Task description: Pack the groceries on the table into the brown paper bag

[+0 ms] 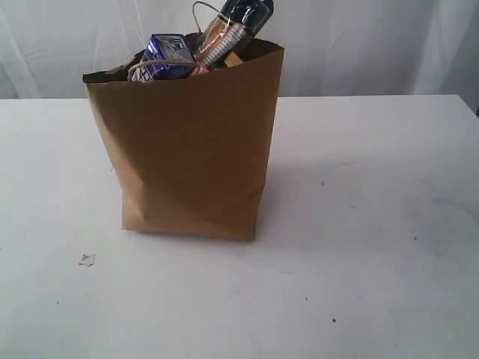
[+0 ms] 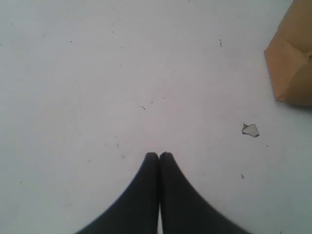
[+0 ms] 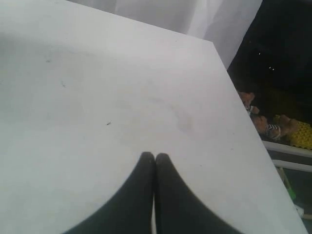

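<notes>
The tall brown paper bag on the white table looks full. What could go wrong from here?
1. The tall creased brown paper bag looks twisted near its base and is loaded high, so it may topple if nudged.
2. The flat blue-orange spaghetti packet leans well above its rim, and the small blue-white carton sits at rim level; a bump might tip them out.

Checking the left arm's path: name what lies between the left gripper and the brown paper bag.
Left wrist view: bare white table, plus one small pale scrap nearer the brown paper bag than the left gripper.
</notes>
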`<action>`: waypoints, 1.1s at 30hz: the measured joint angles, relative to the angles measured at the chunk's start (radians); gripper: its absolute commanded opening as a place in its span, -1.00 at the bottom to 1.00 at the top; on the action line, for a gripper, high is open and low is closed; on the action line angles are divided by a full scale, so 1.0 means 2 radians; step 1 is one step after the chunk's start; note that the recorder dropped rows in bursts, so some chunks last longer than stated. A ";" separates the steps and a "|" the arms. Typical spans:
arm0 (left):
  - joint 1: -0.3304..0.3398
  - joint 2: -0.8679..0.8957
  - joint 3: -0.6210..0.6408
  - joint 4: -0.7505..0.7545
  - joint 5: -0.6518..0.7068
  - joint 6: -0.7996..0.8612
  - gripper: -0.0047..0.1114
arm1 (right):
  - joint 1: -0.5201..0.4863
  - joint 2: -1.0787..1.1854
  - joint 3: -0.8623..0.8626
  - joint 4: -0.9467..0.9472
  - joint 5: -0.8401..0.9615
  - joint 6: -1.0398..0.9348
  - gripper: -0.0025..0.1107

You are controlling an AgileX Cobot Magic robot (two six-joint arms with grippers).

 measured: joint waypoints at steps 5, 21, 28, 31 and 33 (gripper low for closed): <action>0.000 0.000 0.000 -0.001 -0.002 0.003 -0.92 | 0.000 0.000 0.000 0.000 0.000 0.000 -0.96; 0.000 0.000 0.000 -0.001 0.026 0.004 -0.92 | 0.000 0.000 0.000 0.000 0.000 0.000 -0.96; 0.000 0.000 0.000 -0.001 0.027 0.005 -0.92 | 0.000 0.000 0.000 0.000 0.000 0.000 -0.96; 0.000 0.000 0.000 -0.001 0.028 0.005 -0.92 | 0.000 0.000 0.000 0.000 0.000 0.000 -0.96; 0.000 0.000 0.000 -0.001 0.028 0.005 -0.92 | 0.000 0.000 0.000 0.000 0.000 0.000 -0.96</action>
